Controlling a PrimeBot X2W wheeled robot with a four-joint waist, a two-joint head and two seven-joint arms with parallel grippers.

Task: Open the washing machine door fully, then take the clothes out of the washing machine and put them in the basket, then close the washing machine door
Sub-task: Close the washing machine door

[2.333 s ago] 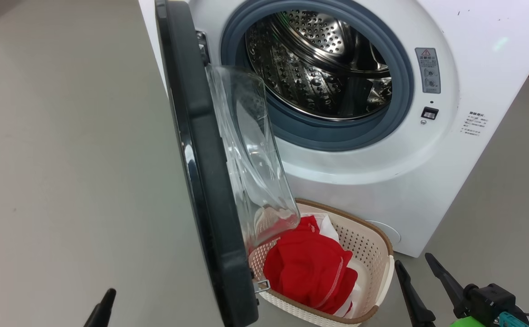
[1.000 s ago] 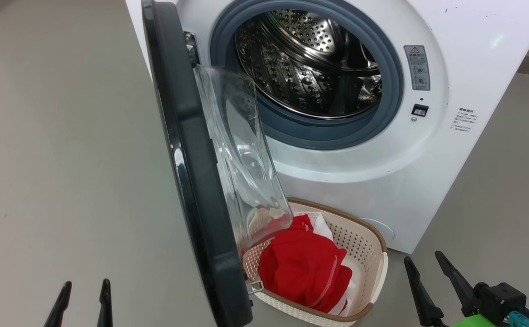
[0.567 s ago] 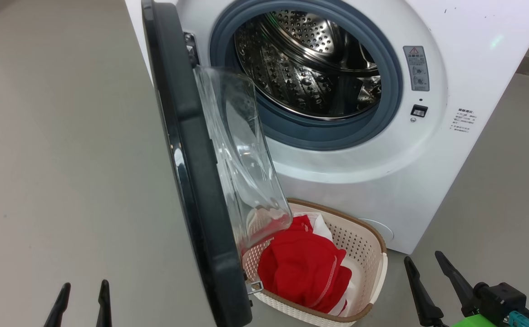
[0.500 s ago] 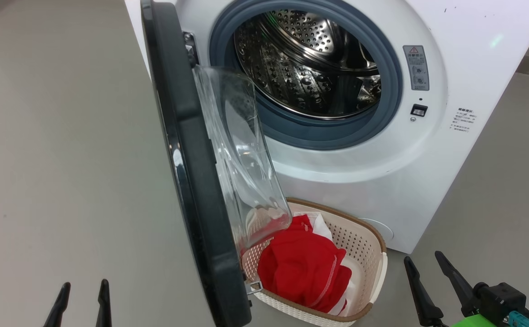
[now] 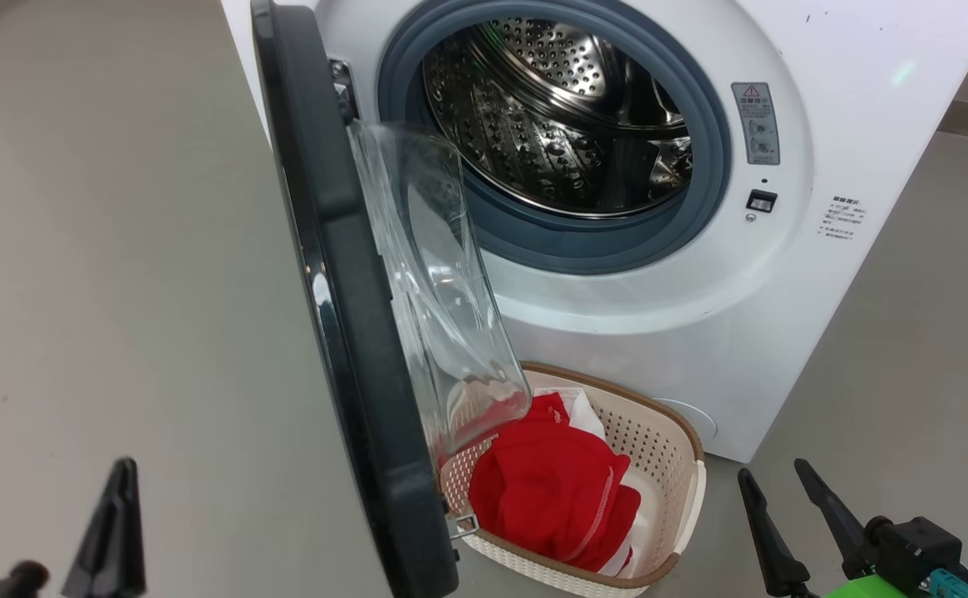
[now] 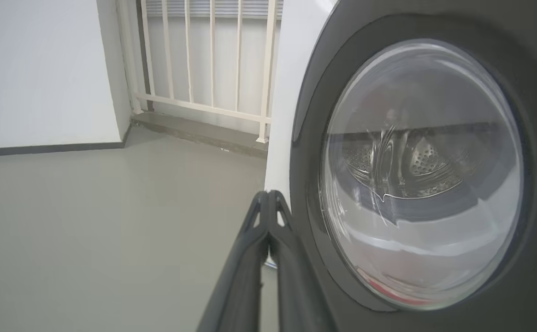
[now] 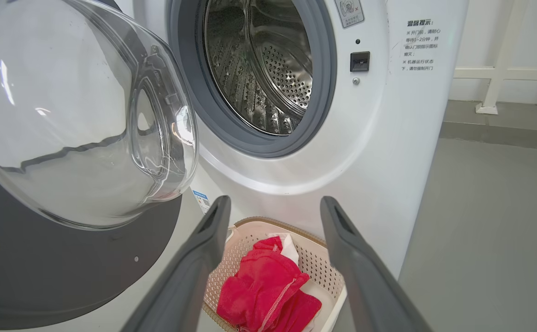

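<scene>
The white washing machine (image 5: 700,332) stands with its drum (image 5: 550,124) bare. The washing machine door (image 5: 342,316) hangs open, edge-on to me, its clear bowl window (image 5: 434,274) facing the drum. Below it the cream basket (image 5: 687,490) holds the red clothes (image 5: 550,498). My left gripper (image 5: 124,469) is shut on nothing, low on the door's outer side. In the left wrist view it (image 6: 268,196) points just left of the door's black rim (image 6: 314,115). My right gripper (image 5: 770,469) is open right of the basket. Its wrist view shows it (image 7: 275,203) above the basket (image 7: 316,263) and the clothes (image 7: 259,286).
Bare grey floor (image 5: 118,249) stretches left of the door and right of the machine (image 5: 932,332). A white wall (image 6: 42,69) and a cream railing (image 6: 213,60) stand behind the machine's left side. Another railing post (image 7: 494,69) stands behind on the right.
My left gripper's fingers have closed together and now show as a single dark blade, turned a little. The right gripper, door, basket and clothes have stayed put.
</scene>
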